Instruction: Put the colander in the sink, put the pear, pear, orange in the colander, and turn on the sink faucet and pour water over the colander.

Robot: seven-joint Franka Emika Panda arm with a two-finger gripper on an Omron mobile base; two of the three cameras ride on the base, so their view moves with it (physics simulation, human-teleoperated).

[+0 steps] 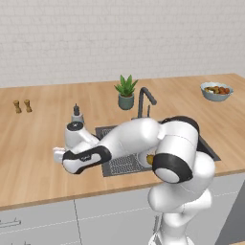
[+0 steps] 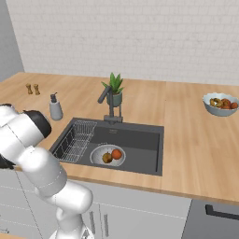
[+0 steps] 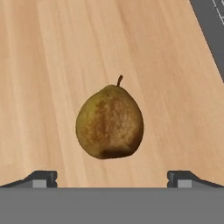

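While the colander [image 2: 108, 155] already sits in the sink [image 2: 140, 149] holding one pear [image 2: 107, 158] and the orange [image 2: 116, 154], the spread, empty gripper [image 3: 111, 177] faces the second pear [image 3: 110, 121] at its twelve o'clock on the counter [image 3: 52, 65]; faucet [image 2: 108, 100] unused.

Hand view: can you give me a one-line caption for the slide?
Open gripper poised over a brown-speckled pear lying on the wooden counter, fingertips spread wide on either side.
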